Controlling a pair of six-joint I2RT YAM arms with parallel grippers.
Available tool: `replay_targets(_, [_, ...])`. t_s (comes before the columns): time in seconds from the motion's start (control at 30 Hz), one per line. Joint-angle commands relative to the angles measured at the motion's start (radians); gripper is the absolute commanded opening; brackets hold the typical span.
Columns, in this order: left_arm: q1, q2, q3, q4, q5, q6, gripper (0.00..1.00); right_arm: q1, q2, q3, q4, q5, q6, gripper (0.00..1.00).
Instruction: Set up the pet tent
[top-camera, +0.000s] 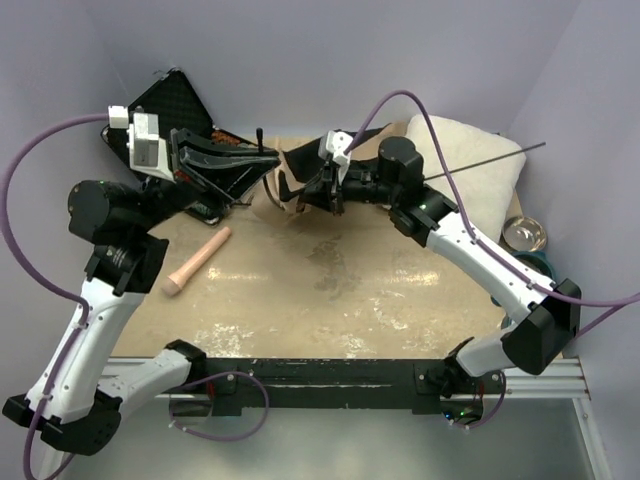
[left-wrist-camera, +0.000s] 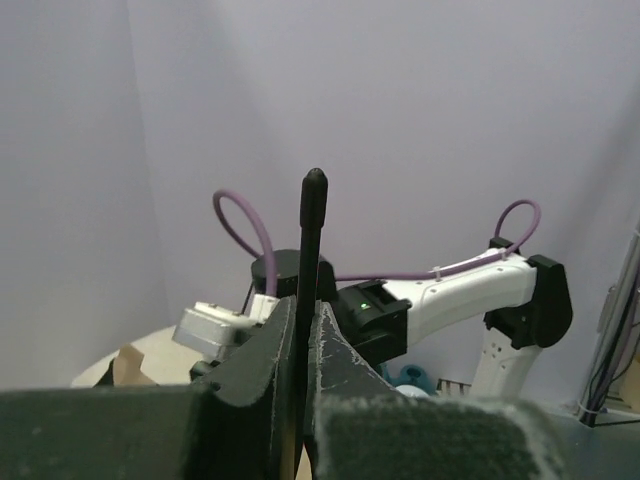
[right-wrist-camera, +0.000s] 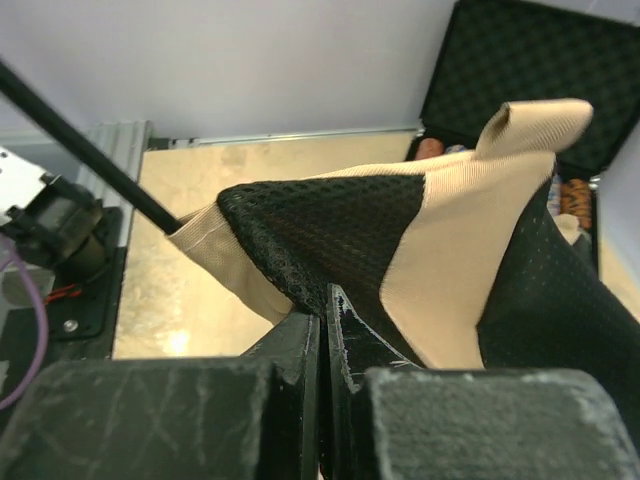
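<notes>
One pet tent (top-camera: 293, 168) bunched near table (top-camera: 400, 300) back edge, case (top-camera: 170, 100) left, cushion (top-camera: 470, 150) right, pink cylinder (top-camera: 197, 262) well apart.
Left wrist: left claw (left-wrist-camera: 305, 345) clamped on upright pole (left-wrist-camera: 312, 230).
Right wrist: right claw (right-wrist-camera: 322, 335) pinching tent's black mesh edge.

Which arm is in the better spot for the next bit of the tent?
Probably the left: the left pincer is shut on a thin black pole, ready to steer it. The right pincer just pinches the tent fabric.
</notes>
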Motion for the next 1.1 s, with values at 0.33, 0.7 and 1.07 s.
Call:
replay_targets(0.33, [0.098,0.139,-0.263,-0.539,0.066,0.152,0.0,0.114,-0.182,-0.067,0.248,-0.089,0.188,0.0])
replay_targets(0.7, [0.099,0.186,-0.487,-0.62,0.127,0.326,0.0,0.12,-0.231,-0.194,0.256,-0.097,0.237,0.0])
replay_targets(1.07, [0.101,0.26,-0.429,-0.849,0.161,0.584,0.0,0.053,-0.24,-0.116,0.037,-0.132,0.138,0.65])
